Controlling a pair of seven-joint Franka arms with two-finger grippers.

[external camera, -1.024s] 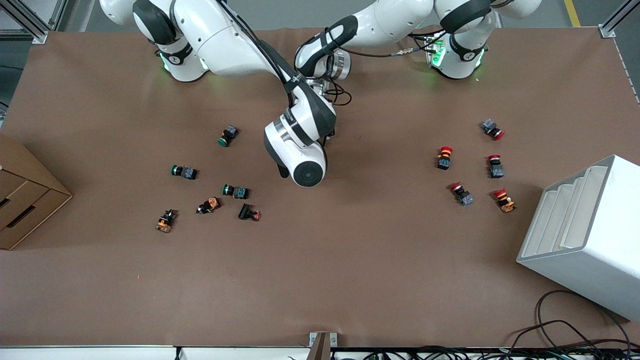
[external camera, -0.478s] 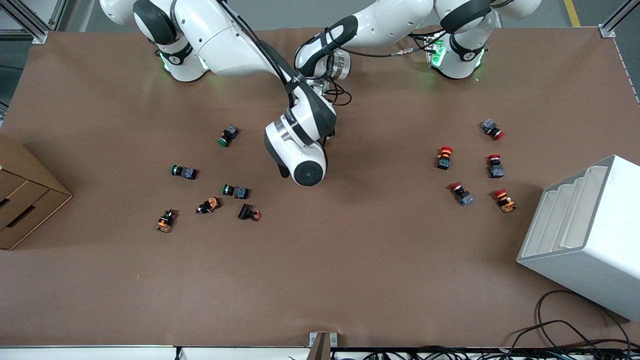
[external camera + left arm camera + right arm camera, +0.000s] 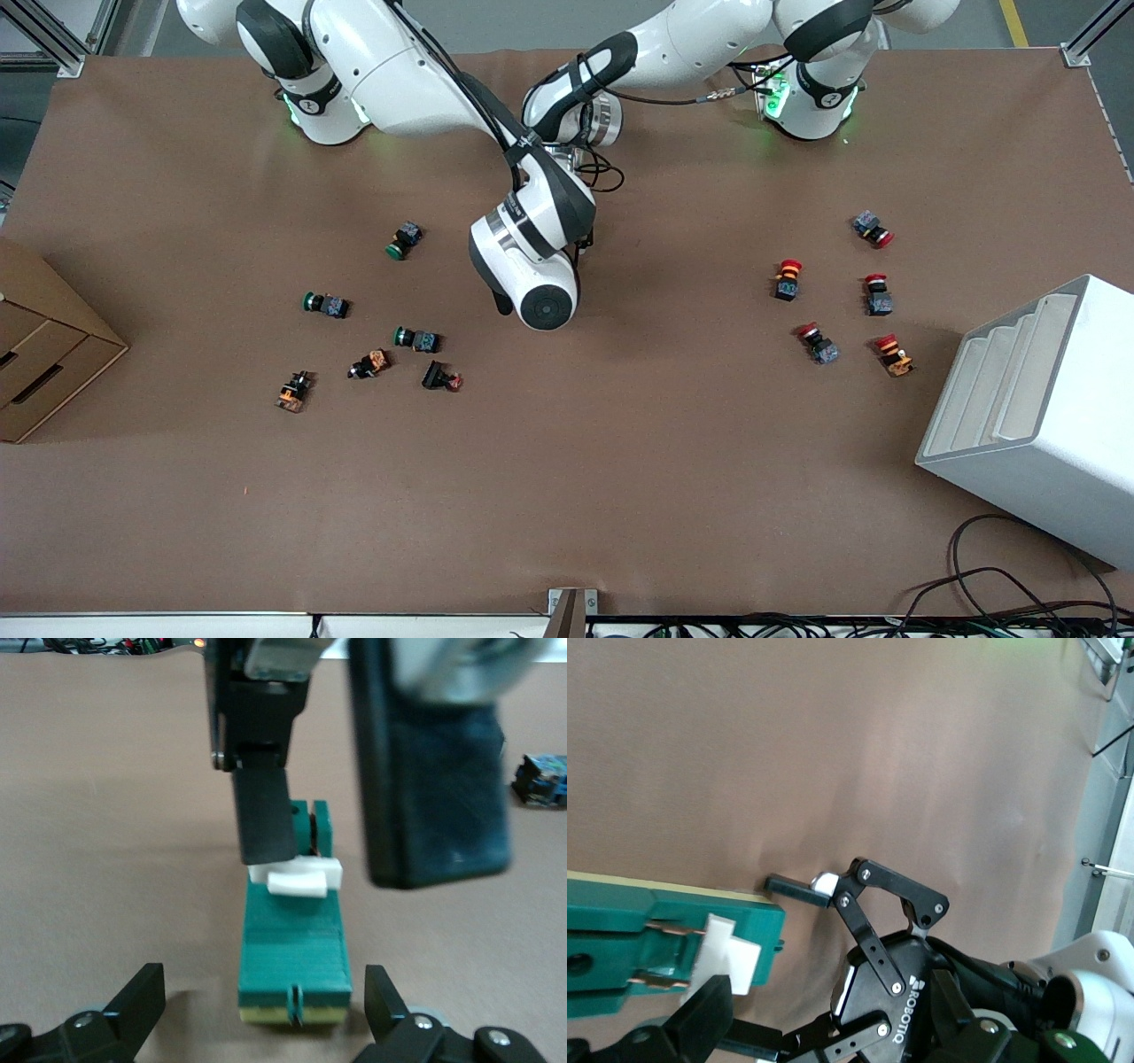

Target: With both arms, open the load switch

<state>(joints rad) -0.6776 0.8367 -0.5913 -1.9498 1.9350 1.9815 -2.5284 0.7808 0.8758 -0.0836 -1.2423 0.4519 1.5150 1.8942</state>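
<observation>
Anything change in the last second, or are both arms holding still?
Only the left arm shifted slightly, near its elbow. The right arm and the push buttons stayed put. The left gripper sits open around the load switch, and the right gripper has one finger at its white tab.

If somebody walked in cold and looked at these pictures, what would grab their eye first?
First, the two white arms meeting over the middle of the table near the bases, the right claw and left claw both at the green load switch with its white tab. Next, the push buttons scattered at both ends: the red-capped ones toward the left arm's end, beside a white rack.
</observation>
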